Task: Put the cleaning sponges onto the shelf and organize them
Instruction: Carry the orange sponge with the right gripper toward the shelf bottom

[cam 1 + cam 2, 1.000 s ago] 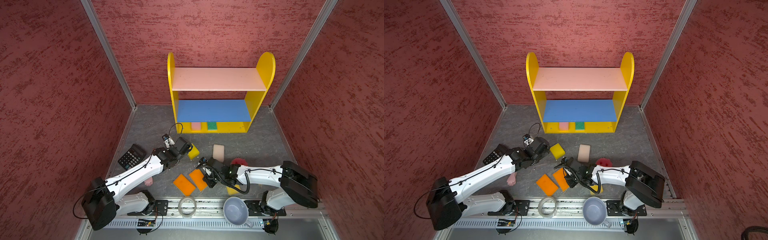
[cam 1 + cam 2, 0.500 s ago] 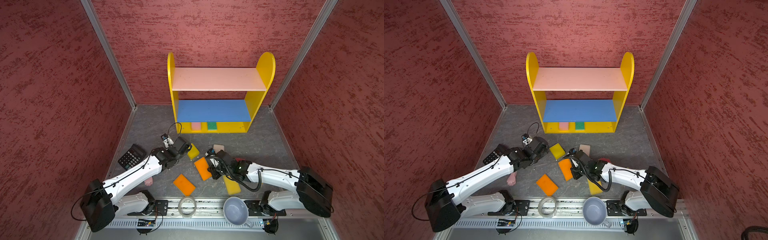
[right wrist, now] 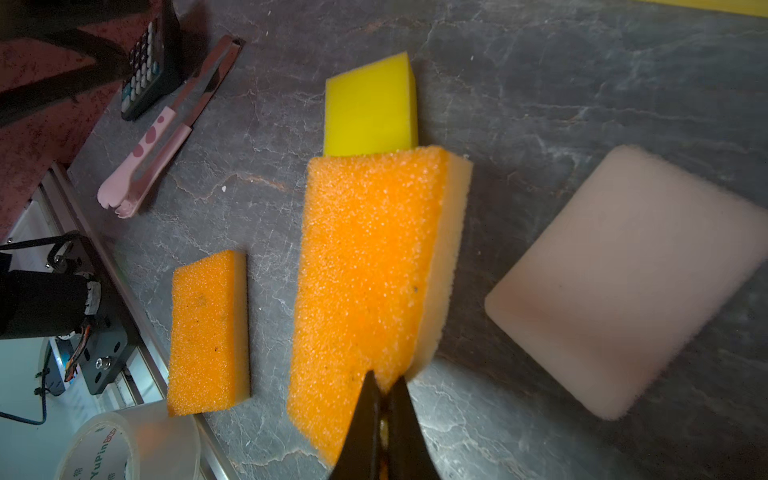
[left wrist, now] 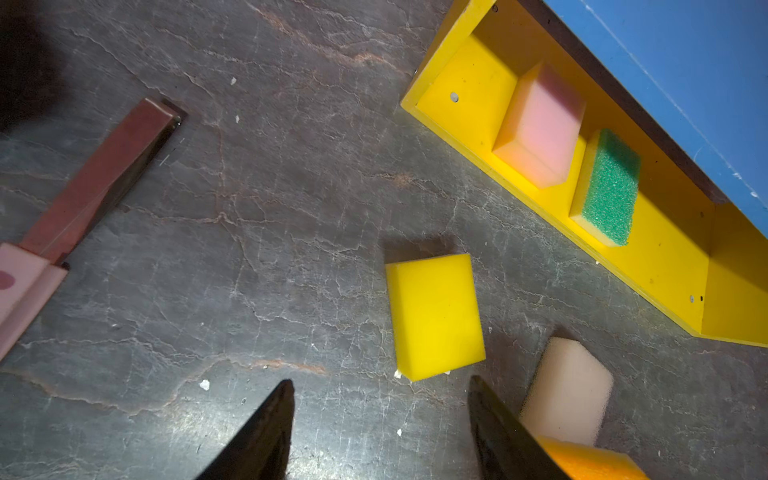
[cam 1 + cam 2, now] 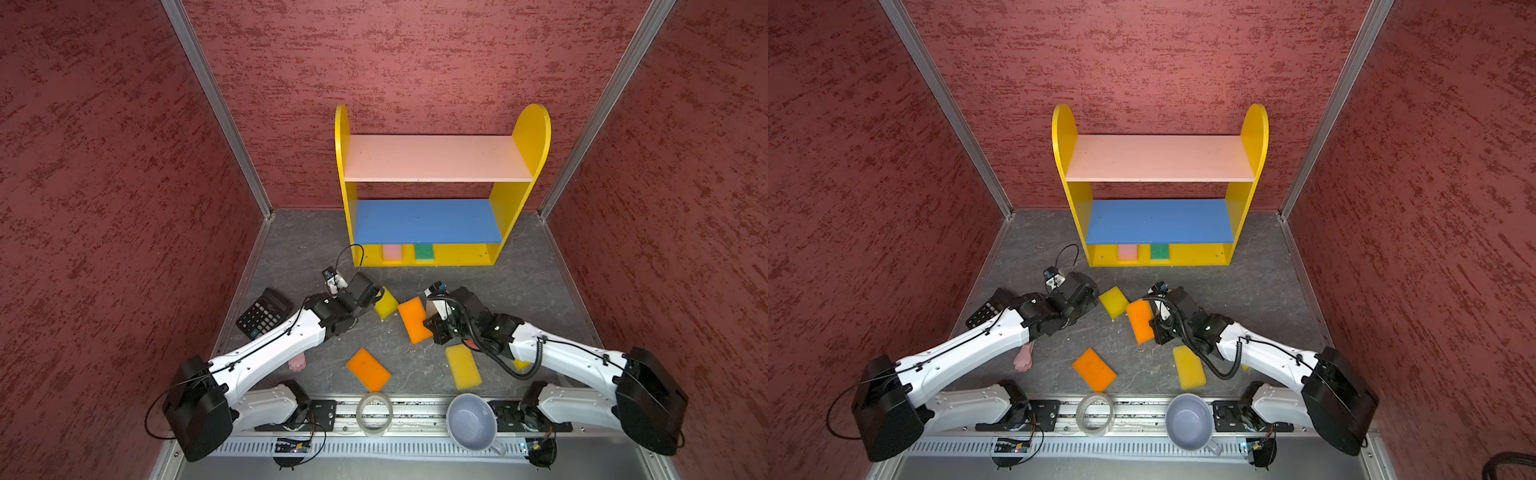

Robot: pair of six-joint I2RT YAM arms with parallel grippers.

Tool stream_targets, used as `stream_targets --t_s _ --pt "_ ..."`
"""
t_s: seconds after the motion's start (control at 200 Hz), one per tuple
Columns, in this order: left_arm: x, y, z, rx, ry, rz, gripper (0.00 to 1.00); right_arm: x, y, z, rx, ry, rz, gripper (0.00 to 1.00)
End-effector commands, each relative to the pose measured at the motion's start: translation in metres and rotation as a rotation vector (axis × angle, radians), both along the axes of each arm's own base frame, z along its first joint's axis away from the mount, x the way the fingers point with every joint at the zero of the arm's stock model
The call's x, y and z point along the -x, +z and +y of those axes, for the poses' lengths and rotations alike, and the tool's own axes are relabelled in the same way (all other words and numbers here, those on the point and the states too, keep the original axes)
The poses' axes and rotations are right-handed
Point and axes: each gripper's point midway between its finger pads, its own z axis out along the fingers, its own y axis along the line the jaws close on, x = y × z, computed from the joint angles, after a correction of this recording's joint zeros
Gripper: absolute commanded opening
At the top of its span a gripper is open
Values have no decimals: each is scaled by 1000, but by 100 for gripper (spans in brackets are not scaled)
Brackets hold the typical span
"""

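**Orange sponge pinched; two sponges on the shelf base**

Red textured walls close in a grey marbled desk [image 5: 299, 249]. The shelf [image 5: 532, 133] stands at the back wall. On its yellow base, toward the left end, a pink sponge [image 5: 392, 252] and a green sponge [image 5: 424, 252] sit side by side with a small gap between them.

The right tool [image 3: 385, 378] is pressed almost together on the right long side of an orange sponge [image 5: 413, 318], near its front corner, and the foam is squashed between its jaws. This sponge is mid-desk in front of the shelf and looks raised off the surface. In the right wrist view its far end overlaps the edge of a yellow sponge [image 5: 386, 302].

The left tool [image 4: 380, 380] is spread wide and holds nothing. It hovers over the desk with the yellow sponge just ahead of its tips. A white sponge [image 4: 567, 390] lies flat just beside the yellow one, on the side of the right arm, and that arm hides it in both top views.

Nearer the front, a second orange sponge [image 5: 368, 369] lies flat. A long yellow sponge [image 5: 462, 366] lies to its right, apart from it. A sliver of a third yellow sponge [image 5: 519, 364] shows under the right arm.

A calculator [image 5: 264, 312] lies by the left wall. A pair of pink paw tongs [image 3: 141, 166] lies partly under the left arm. A tape roll [image 5: 374, 413] and a pale mug [image 5: 471, 419] sit on the front rail.
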Motion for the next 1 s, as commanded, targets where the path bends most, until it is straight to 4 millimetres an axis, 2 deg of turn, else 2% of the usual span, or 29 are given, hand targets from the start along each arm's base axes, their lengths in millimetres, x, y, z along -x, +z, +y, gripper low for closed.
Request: stream_targets --t_s 0.0,0.296,0.506,0.782,0.992 --pt "-4 8 0 0 -6 -12 66 -2 2 -10 -1 -21 4 0" --pt "-3 7 2 0 -6 -14 66 -19 15 -32 -10 -143 -25 0" --pt "-1 7 6 -3 -10 -26 66 -32 13 -53 30 -248 -1 0" --pt "1 11 7 3 -29 -54 66 -51 30 -77 34 -365 -28 0" --pt "4 11 11 -10 -39 -61 66 -65 28 -94 45 -434 -16 0"
